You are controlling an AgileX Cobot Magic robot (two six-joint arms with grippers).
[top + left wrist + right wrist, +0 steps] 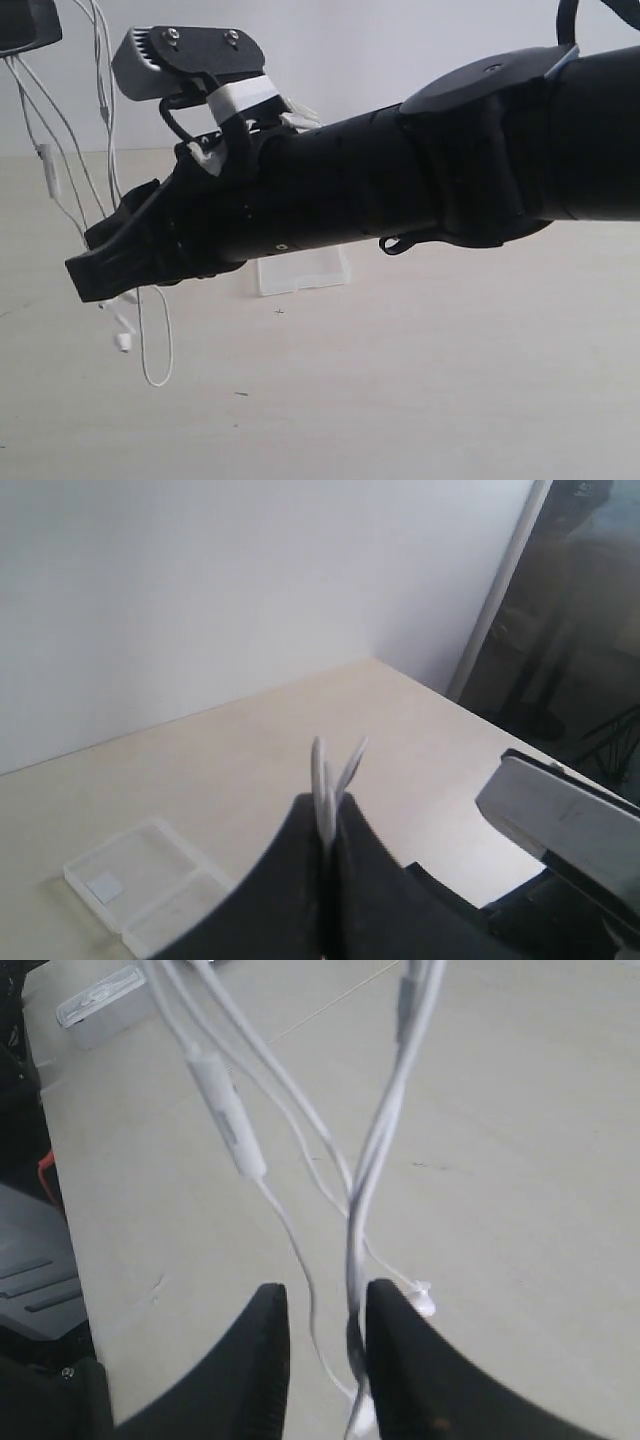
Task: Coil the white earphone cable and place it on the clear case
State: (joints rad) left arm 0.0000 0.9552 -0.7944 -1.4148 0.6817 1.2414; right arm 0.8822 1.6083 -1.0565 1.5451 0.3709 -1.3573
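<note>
The white earphone cable (pixel 380 1130) hangs in several loose strands above the table (pixel 450 380). Its inline remote (pixel 225 1110) and one earbud (pixel 422 1300) are suspended on the strands. The left end effector (pixel 325 815) is pressed together on the cable's upper part. The right end effector (pixel 327 1305) stands apart, with strands passing unclamped between its fingers. The clear case (pixel 130 875) lies opened flat on the table, apart from the cable.

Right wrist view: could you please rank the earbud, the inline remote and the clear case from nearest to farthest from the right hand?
1. The earbud, hanging just beside the right hand.
2. The inline remote, farther along the white earphone cable.
3. The clear case, lying on the table well beyond both.
</note>
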